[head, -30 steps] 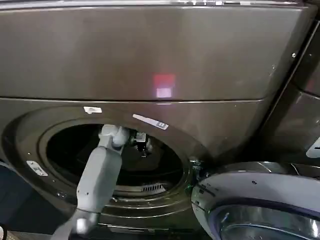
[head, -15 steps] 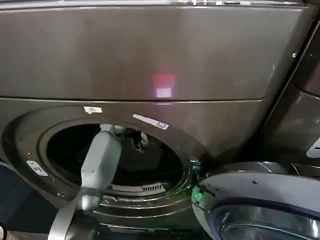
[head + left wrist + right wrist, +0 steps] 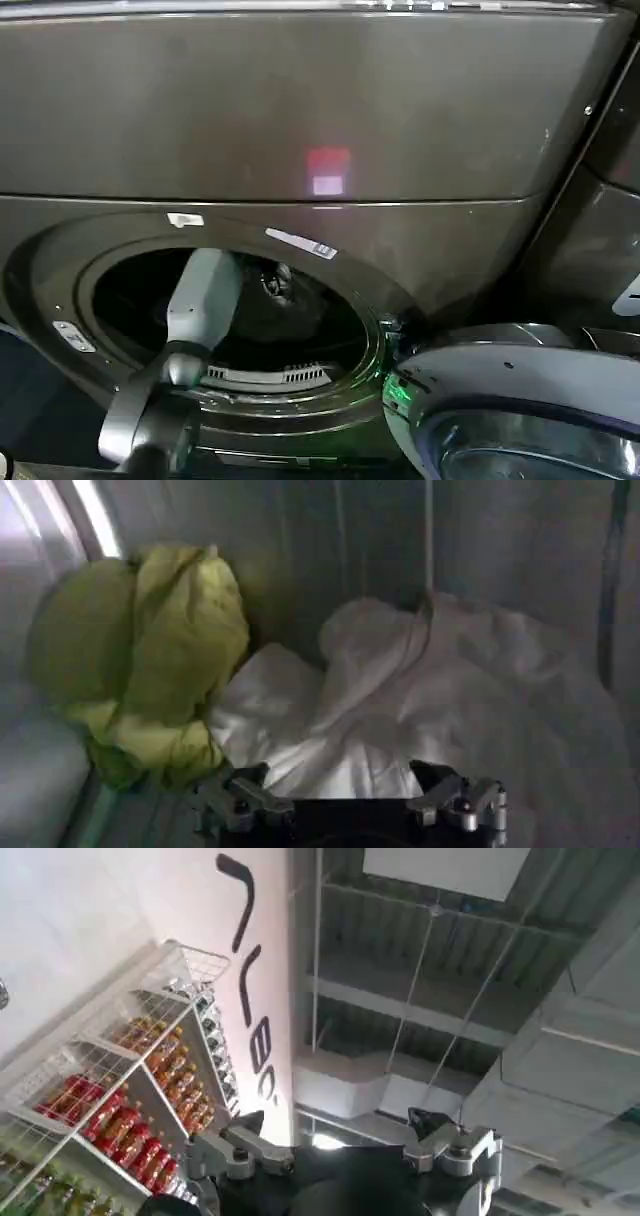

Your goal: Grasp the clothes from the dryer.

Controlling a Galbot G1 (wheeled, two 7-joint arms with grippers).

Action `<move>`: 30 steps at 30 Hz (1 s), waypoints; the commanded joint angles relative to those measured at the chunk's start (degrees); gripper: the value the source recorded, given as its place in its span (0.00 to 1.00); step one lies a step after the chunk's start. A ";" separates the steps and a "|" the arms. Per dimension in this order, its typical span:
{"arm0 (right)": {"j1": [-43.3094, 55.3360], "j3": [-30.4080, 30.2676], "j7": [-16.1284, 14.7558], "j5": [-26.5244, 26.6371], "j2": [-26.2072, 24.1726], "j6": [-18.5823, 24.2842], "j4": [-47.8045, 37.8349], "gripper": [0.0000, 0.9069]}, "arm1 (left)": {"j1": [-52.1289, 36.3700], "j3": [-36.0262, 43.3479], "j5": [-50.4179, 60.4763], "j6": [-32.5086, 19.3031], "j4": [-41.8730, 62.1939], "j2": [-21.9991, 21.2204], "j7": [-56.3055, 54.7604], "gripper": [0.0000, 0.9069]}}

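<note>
Left pincer [image 3: 350, 792] inside dryer [image 3: 300, 120], open, empty, fingertips cropped; clothes [image 3: 400, 710] ahead.

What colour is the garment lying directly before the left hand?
Whitish light grey garment, clearest in the left wrist view.

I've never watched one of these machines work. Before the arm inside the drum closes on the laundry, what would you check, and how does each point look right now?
1. Dryer door out of the way: ok, the porthole is open and the left arm reaches through it.
2. Left gripper open: ok, its fingers stand apart in the left wrist view.
3. Target ahead: ok, the whitish garment lies straight in front of the fingers.
4. Yellow-green garment clear of the grasp: ok, it sits off to one side, touching the whitish one.
5. Fingers touching fabric: cannot tell.
6. Right gripper out of the way: ok, it points up at a ceiling and shelves.
</note>
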 commanded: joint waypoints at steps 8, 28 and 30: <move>0.14 -0.37 0.00 0.30 -0.12 0.01 0.55 1.00 | -0.78 0.22 -4.66 0.54 7.11 0.59 0.56 1.00; 0.04 -0.39 0.01 0.63 -0.23 0.03 1.08 1.00 | -0.31 0.23 -5.19 1.38 6.18 1.11 0.52 0.38; 0.04 -0.43 0.01 0.65 -0.25 0.03 1.12 1.00 | -0.23 0.21 -5.24 1.36 6.12 1.21 0.52 0.36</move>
